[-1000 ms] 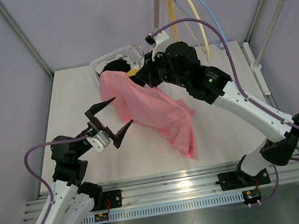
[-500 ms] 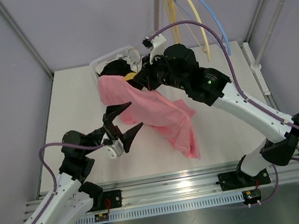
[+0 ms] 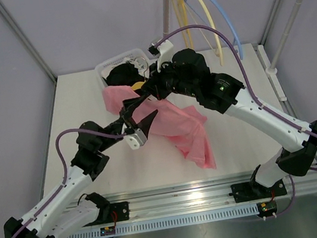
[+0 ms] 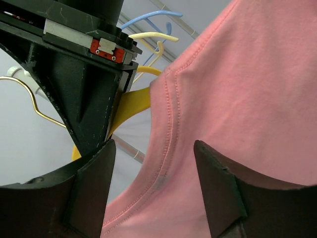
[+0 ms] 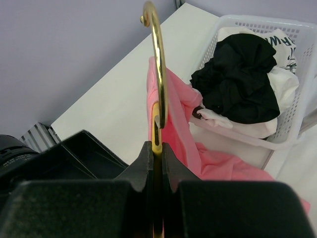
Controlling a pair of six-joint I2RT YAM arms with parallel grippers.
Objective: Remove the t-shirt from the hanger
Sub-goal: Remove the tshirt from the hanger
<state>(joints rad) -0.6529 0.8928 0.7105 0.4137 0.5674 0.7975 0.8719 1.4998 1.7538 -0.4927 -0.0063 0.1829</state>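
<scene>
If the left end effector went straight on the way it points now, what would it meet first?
Probably the pink t-shirt, near its collar seam, which sits dead ahead of the left end effector; depth is unclear.

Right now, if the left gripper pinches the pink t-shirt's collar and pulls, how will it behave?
Probably floppy: the t-shirt drapes in folds off the hanger. Its stitched collar looks thicker, so likelier to hold in the left gripper. It may snag on the hanger's shoulder.
</scene>
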